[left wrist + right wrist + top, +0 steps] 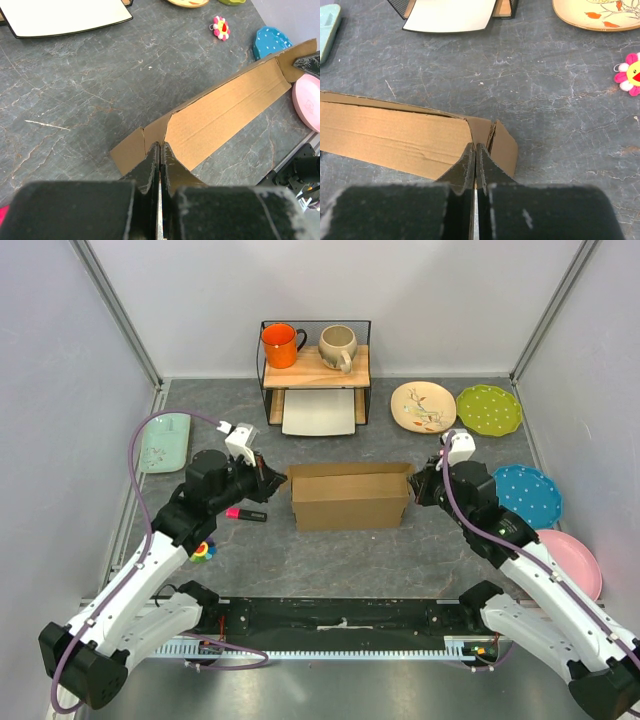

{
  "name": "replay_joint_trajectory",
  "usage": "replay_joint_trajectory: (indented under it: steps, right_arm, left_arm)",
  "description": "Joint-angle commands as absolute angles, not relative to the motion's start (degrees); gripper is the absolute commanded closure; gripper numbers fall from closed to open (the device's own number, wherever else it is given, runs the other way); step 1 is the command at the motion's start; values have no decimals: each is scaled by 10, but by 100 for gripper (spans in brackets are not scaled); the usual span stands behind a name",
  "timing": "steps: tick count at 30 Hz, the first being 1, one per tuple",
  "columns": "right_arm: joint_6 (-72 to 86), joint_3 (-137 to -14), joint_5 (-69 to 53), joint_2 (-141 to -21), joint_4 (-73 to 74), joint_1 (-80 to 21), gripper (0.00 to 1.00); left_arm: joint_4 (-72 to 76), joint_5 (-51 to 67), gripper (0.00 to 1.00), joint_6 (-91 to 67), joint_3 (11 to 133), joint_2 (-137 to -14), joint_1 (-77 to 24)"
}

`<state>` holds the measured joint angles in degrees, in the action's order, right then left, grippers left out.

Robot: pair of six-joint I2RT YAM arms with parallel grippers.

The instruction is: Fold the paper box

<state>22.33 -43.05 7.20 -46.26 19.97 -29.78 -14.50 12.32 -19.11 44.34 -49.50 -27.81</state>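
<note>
Standing open-topped at the middle of the tabletop [340, 565], paper box [350, 498]: plain brown corrugated cardboard, matte, long and shallow, rectangular, with raw-cut edges and short flaps sticking outward at both ends.

Left tool [272, 480]: black fingers, scuffed, pressed together and pinching the box's left end wall at its corner.

Right tool [420, 485]: same make, fingers pressed together on the right end wall.

Tabletop: dark grey, stone-veined, smooth.

Pink marker [246, 514]: slim, pink-capped, lying just left of the box.

White tray [320, 412]: flat, rectangular, glossy, under a black wire rack [262, 365] with a wooden shelf.

Orange mug [280, 345] and beige mug [337, 345]: glazed, side by side on the shelf.

Plates, round, along the right: cream with floral print [423, 406], green dotted [489, 410], blue dotted [528, 493], plain pink [572, 562].

Mint-green tray [163, 440]: oblong, far left.
</note>
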Motion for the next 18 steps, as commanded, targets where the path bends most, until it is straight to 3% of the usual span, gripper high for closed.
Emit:
replay_joint_trajectory:
  steps: [1, 4, 9, 15, 18]
  right_arm:
    - [236, -387, 121, -455, 212, -310, 100]
    - [238, -367, 138, -451, 200, -319, 100]
    - [237, -361, 154, -465, 199, -327, 100]
    - [240, -374, 150, -475, 200, -331, 100]
    - [241, -378, 149, -478, 200, -333, 100]
  left_arm:
    - [-143, 122, 98, -178, 469, -501, -277]
    - [-142, 129, 95, -189, 472, -505, -277]
    - [-143, 163, 80, -192, 470, -517, -277]
    - [-148, 177, 82, -176, 467, -519, -277]
    - [-147, 174, 92, -179, 470, -518, -278]
